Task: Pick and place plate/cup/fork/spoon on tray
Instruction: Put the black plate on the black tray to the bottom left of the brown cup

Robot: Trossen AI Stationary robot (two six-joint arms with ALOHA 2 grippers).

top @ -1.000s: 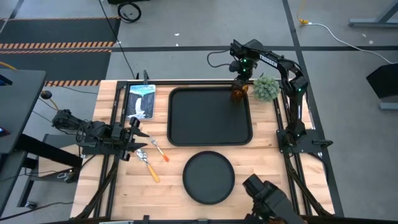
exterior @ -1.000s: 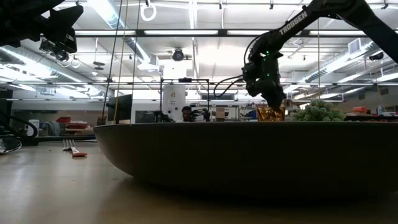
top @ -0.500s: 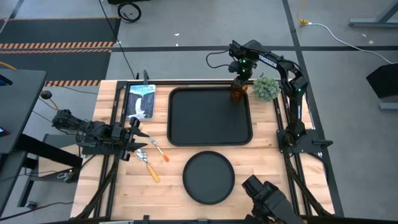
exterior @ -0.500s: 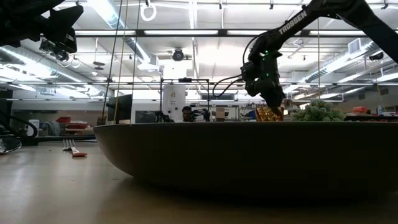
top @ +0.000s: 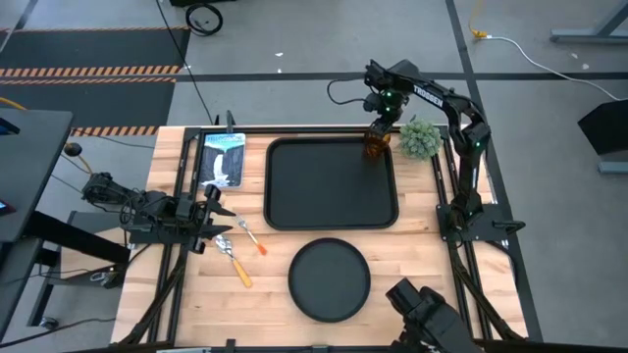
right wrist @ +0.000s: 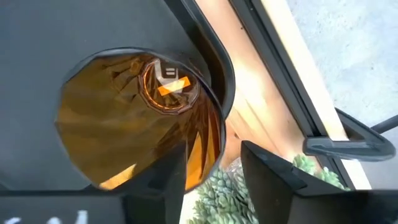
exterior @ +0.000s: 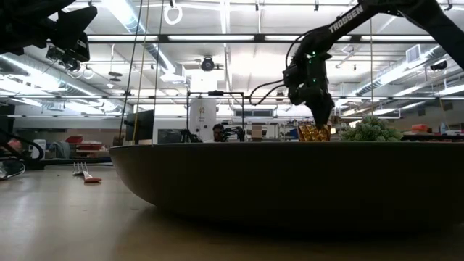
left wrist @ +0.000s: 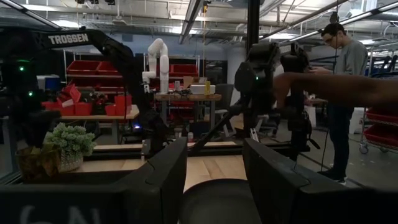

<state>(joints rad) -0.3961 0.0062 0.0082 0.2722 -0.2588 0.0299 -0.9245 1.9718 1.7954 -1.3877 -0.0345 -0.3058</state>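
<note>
The amber cup (top: 375, 147) stands upright on the far right corner of the black tray (top: 314, 186), next to the plant (top: 420, 139). My right gripper (right wrist: 214, 180) hovers open just above the cup (right wrist: 134, 118). One finger is over the cup's inside and one is outside its rim, with a gap on each side. The round plate (top: 329, 279) lies on the table near the tray. The fork (top: 253, 238) and spoon (top: 234, 260) lie flat at the near left. My left gripper (top: 222, 218) waits open beside them.
A picture card (top: 222, 159) lies left of the tray. The plant pot stands just off the tray's far right corner, close to my right arm. Beyond the table, a person (left wrist: 348, 56) stands in the room and an arm (left wrist: 336, 87) reaches across the left wrist view.
My right gripper has risen a little off the cup and drifted slightly toward the table's far edge. The cup has settled on the tray's far right corner and stays there upright.
</note>
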